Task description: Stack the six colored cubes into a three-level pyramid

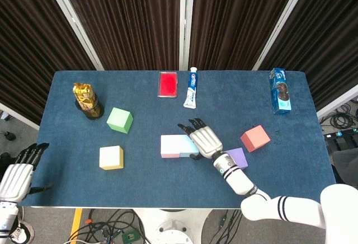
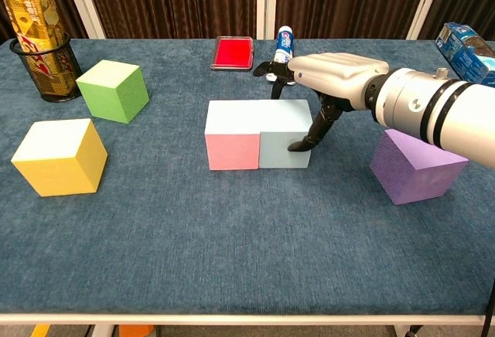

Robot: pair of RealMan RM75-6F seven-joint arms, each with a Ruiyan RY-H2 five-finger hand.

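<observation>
right hand [image 1: 204, 140] hides part of the blue cube [image 1: 189, 144].

dark curtains [image 1: 134, 20], blue table [image 1: 168, 182] — floor cables [image 1: 112, 224]

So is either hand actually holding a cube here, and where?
Nothing is held. The right hand lies over the blue cube, thumb touching its right side; the left hand hangs off the table.

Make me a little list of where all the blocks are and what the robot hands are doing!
pink cube: touching the blue cube, side by side
right hand: over the blue cube, a fingertip on its right side
purple cube: right of the pair, apart
red cube: beyond the purple one
green cube: far left
yellow cube: front left
left hand: off the table's left edge, holding nothing
</observation>
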